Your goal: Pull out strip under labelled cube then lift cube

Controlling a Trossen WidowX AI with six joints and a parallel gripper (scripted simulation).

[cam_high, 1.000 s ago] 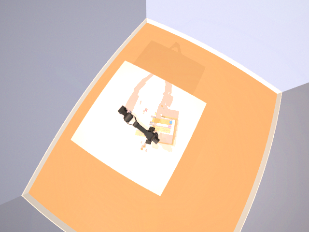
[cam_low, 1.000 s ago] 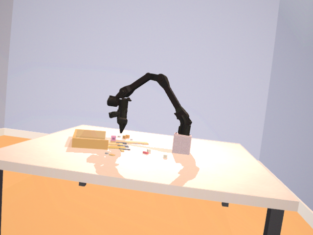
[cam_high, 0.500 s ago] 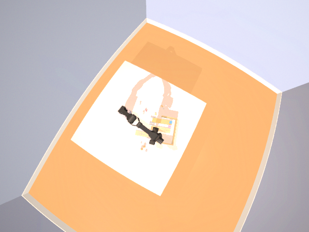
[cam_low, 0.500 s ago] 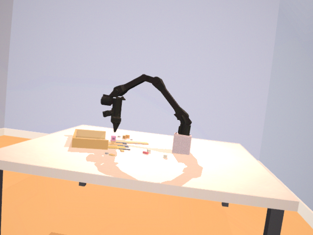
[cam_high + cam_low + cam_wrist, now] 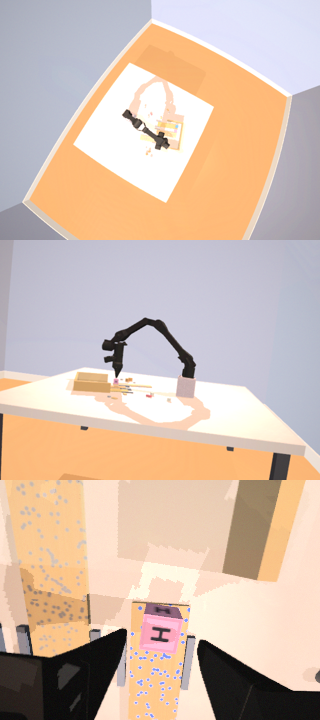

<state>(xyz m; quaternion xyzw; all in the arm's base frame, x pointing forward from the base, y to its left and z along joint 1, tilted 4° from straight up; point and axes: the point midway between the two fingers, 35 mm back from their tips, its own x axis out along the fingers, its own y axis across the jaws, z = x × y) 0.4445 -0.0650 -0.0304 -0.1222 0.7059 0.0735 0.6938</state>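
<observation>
The labelled cube (image 5: 116, 381) (image 5: 160, 634) is pink with a black H on its top and side. In the wrist view it stands near the far end of a yellow strip with blue dots (image 5: 155, 687) (image 5: 145, 137). In the top view the arm hides the cube. Grey rails (image 5: 188, 666) flank the strip. My gripper (image 5: 116, 377) (image 5: 162, 640) is partly open and points down just above the cube. Its black fingertips stand on either side of the cube in the wrist view, with gaps on both sides, and nothing is held.
A yellow strip with grey dots (image 5: 55, 515) lies to the left in the wrist view. A wooden box (image 5: 91, 387) (image 5: 181, 136) stands beyond the strips; its wall end (image 5: 286, 530) shows at upper right. Small orange blocks (image 5: 128, 379) and a red piece (image 5: 148, 395) lie around.
</observation>
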